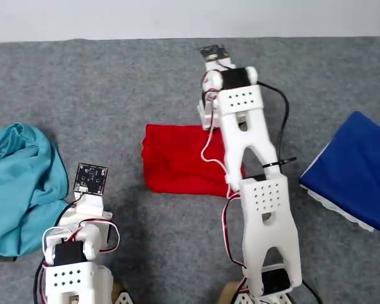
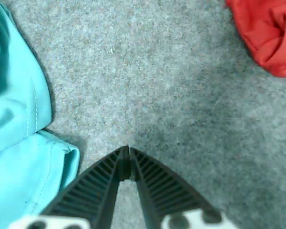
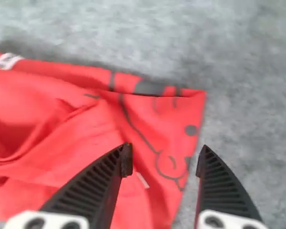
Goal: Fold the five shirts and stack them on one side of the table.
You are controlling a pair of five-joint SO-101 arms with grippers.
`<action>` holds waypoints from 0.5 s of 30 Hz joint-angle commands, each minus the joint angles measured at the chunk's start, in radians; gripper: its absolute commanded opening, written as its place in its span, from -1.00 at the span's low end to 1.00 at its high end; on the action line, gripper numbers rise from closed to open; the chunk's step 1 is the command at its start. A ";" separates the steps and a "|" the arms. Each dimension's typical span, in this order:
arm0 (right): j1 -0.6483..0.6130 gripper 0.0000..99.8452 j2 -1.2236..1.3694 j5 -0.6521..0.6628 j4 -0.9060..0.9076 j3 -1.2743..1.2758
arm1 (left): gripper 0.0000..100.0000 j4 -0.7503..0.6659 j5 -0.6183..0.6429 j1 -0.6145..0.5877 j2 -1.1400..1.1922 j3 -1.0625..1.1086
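Observation:
A folded red shirt [image 1: 180, 159] lies mid-table on the grey felt. My right gripper [image 3: 164, 160] stands open just above the red shirt [image 3: 86, 133], near its far right corner, one finger over the cloth and one near its edge. In the high view the right arm [image 1: 244, 120] stretches over that shirt. A crumpled teal shirt [image 1: 19, 183] lies at the left edge. My left gripper [image 2: 129, 164] is shut and empty above bare felt, beside the teal shirt [image 2: 19, 143]. A blue shirt [image 1: 358, 168] rests on folded white cloth at the right edge.
The grey felt table [image 1: 114, 82] has free room at the back left and between the shirts. The red shirt's corner [image 2: 271, 33] shows far off in the left wrist view. The arm bases stand at the near edge.

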 commanded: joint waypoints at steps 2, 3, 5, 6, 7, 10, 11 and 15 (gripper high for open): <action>-0.065 -0.55 -0.062 -0.003 0.044 0.020 | -0.99 -0.017 0.008 0.006 -0.008 -0.004; -0.076 -0.55 -0.062 -0.003 0.042 0.037 | -0.99 -0.017 0.008 0.006 -0.008 -0.004; -0.088 -0.55 -0.053 -0.006 0.041 0.060 | -0.99 -0.017 0.008 0.006 -0.008 -0.004; -0.094 -0.55 -0.048 -0.006 0.039 0.069 | -0.99 -0.017 0.008 0.006 -0.008 -0.004; -0.099 -0.55 -0.038 -0.006 0.038 0.075 | -0.99 -0.017 0.008 0.006 -0.008 -0.004; -0.107 -0.55 0.013 -0.006 0.031 0.074 | -0.99 -0.017 0.008 0.006 -0.008 -0.004; -0.107 -0.55 0.030 -0.006 0.031 0.074 | -0.99 -0.017 0.008 0.006 -0.008 -0.004; -0.108 -0.81 0.059 0.000 0.033 0.072 | -0.99 -0.017 0.008 0.006 -0.008 -0.004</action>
